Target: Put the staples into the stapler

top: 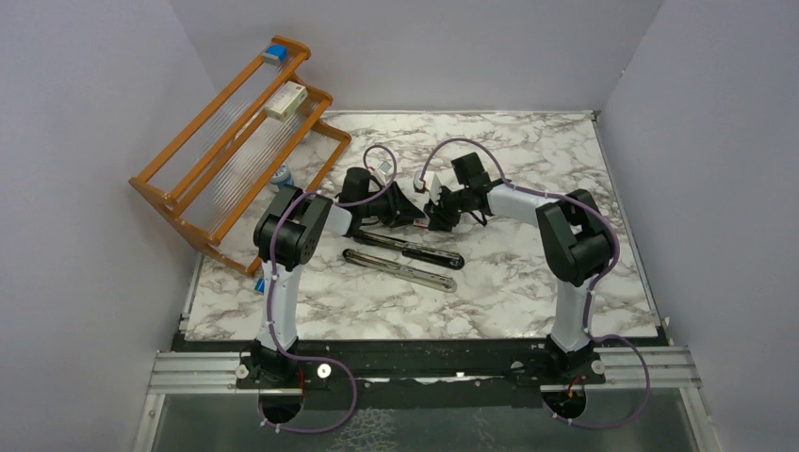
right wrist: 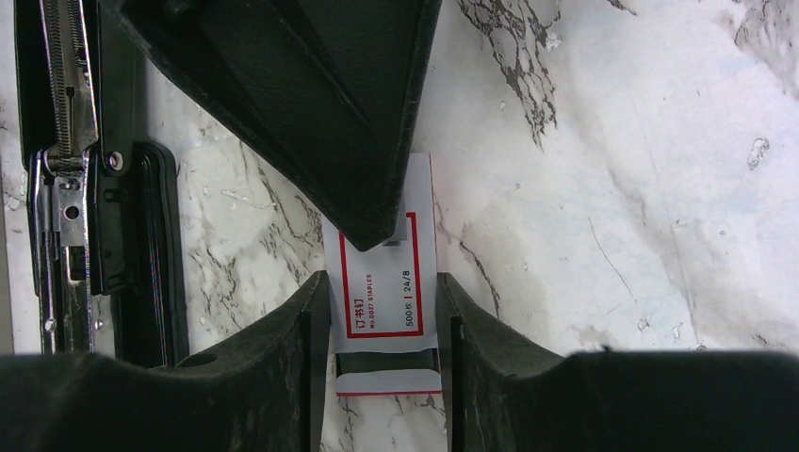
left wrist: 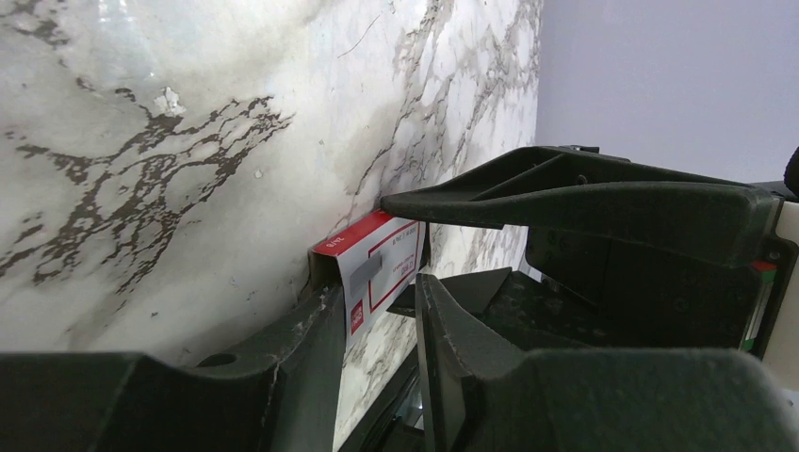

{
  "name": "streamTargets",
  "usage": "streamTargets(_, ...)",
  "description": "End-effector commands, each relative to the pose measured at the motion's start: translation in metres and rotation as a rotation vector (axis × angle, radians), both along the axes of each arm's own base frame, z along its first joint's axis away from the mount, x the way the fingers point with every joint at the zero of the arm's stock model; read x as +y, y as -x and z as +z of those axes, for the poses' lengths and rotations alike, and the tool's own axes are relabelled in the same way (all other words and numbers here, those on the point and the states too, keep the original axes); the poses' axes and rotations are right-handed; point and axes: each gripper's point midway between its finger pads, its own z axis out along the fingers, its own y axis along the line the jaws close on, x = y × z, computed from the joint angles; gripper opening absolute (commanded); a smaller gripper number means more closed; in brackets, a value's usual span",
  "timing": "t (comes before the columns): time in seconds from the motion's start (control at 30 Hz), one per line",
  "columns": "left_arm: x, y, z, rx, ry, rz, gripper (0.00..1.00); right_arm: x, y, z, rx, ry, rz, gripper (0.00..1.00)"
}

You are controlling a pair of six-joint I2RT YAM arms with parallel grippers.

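Observation:
The red-and-white staples packet (right wrist: 388,306) lies flat on the marble, and its near end shows a dark opening. My right gripper (right wrist: 382,281) is shut on it, one finger on each long side. My left gripper (left wrist: 375,282) is open around the packet's (left wrist: 382,256) other end. The packet touches one left finger, and a gap shows to the other, whose tip (right wrist: 372,221) covers the packet's far end. In the top view the two grippers, left (top: 417,215) and right (top: 437,213), meet and hide the packet. The black stapler (top: 407,250) lies opened out just in front of them, with a second, silver-grey one (top: 405,272) nearest me. It also shows at the left of the right wrist view (right wrist: 66,188). No loose staple strips show.
A wooden rack (top: 236,151) stands at the back left with a cream-and-green box (top: 285,101) and a blue item (top: 275,52) on it. A small blue-and-white object (top: 283,177) sits under it. Grey walls close off the left, back and right.

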Motion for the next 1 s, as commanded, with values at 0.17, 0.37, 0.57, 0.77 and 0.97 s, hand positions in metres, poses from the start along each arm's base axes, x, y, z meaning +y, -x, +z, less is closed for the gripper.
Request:
streamTargets(0.17, 0.006, 0.016, -0.017, 0.063, -0.007, -0.037, 0.33, -0.025, 0.039, -0.065, 0.159, 0.175, 0.007, 0.39)
streamTargets(0.37, 0.008, 0.014, -0.018, 0.066, -0.008, -0.028, 0.3, -0.025, 0.04, -0.066, 0.16, 0.176, 0.009, 0.39)
streamTargets(0.57, 0.013, 0.01, -0.018, 0.07, -0.005, -0.013, 0.28, -0.026, 0.04, -0.066, 0.159, 0.18, 0.011, 0.39)
streamTargets(0.77, 0.016, 0.008, -0.018, 0.068, -0.002, -0.007, 0.29, -0.027, 0.041, -0.068, 0.164, 0.183, 0.011, 0.39)
streamTargets(0.97, 0.019, 0.005, -0.019, 0.07, 0.001, 0.001, 0.31, -0.027, 0.041, -0.068, 0.163, 0.186, 0.012, 0.39)
